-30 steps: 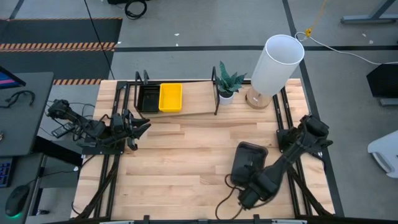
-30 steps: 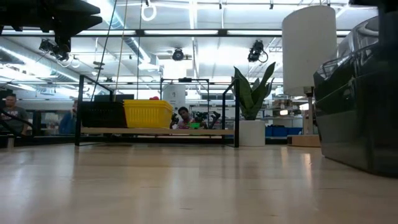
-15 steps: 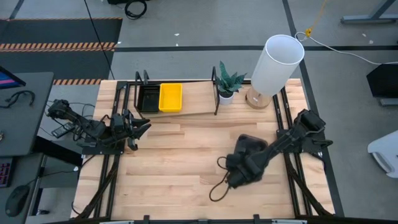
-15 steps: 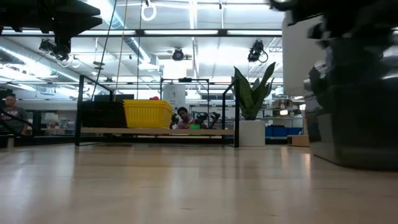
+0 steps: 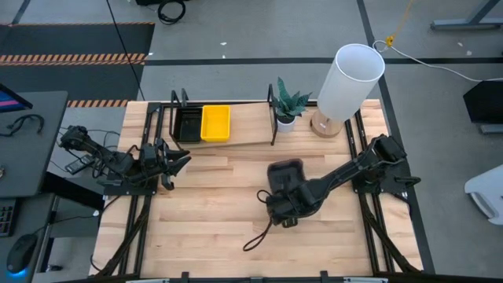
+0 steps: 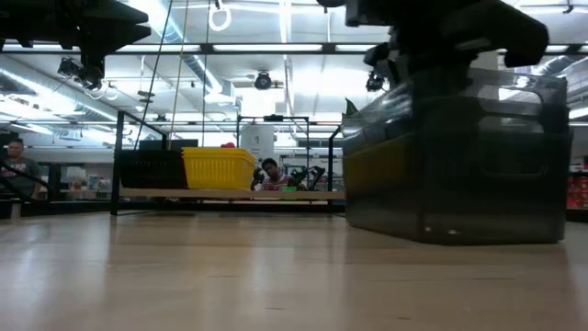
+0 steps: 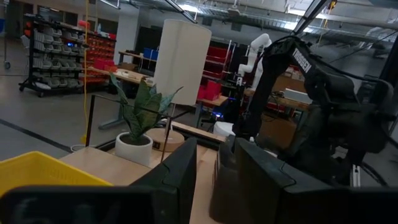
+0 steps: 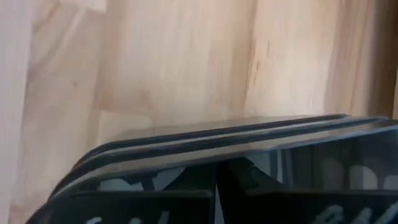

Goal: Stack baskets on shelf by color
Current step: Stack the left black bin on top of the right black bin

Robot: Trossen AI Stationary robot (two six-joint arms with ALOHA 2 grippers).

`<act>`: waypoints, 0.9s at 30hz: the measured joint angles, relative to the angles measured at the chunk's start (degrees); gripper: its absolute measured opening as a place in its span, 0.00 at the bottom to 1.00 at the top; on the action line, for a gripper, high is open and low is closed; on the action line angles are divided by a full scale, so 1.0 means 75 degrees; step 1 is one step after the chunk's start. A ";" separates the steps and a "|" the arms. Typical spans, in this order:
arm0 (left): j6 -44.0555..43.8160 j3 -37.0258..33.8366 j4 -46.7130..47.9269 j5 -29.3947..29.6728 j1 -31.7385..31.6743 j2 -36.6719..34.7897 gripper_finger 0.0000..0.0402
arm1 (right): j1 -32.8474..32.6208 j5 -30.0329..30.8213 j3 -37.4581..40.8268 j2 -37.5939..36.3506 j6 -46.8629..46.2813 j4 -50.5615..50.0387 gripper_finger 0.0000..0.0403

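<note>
Grey basket [image 5: 284, 174] | right gripper [image 5: 289, 198] clamped on its rim (mid-table) | left gripper [image 5: 174, 163] parted

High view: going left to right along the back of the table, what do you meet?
Black basket → yellow basket → bare shelf plank → potted plant → white lamp.

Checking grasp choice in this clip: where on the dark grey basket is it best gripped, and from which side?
Probably the rim of the dark grey basket, from above. It is a shallow open tray with thin upright walls, so one finger inside and one outside pinches the wall. The right gripper is shut on its near rim this way.
</note>
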State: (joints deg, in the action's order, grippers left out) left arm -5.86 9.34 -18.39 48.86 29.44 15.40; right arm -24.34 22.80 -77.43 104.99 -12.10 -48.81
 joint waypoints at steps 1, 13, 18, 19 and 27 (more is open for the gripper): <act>0.0002 0.0000 -0.0001 0.0000 0.0000 0.0000 0.29 | 0.0008 -0.0011 0.0000 0.0000 0.0107 0.0144 0.02; -0.0001 0.0000 -0.0017 0.0000 -0.0001 0.0001 0.29 | 0.0169 0.0237 -0.0317 -0.0012 0.0623 0.0997 0.02; -0.0004 0.0000 -0.0020 0.0000 0.0002 0.0000 0.29 | 0.0333 0.0213 -0.0321 -0.0012 0.1254 0.1890 0.02; -0.0004 0.0000 -0.0020 0.0000 0.0002 0.0000 0.29 | 0.0370 0.0210 -0.0324 -0.0012 0.1280 0.2002 0.02; -0.0002 0.0000 -0.0025 0.0000 0.0002 0.0000 0.29 | 0.0662 -0.0040 -0.1685 -0.0026 0.0370 -0.0492 0.02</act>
State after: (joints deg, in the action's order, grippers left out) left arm -5.88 9.34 -18.58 48.86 29.45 15.40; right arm -19.37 22.51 -90.06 104.79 -9.32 -52.50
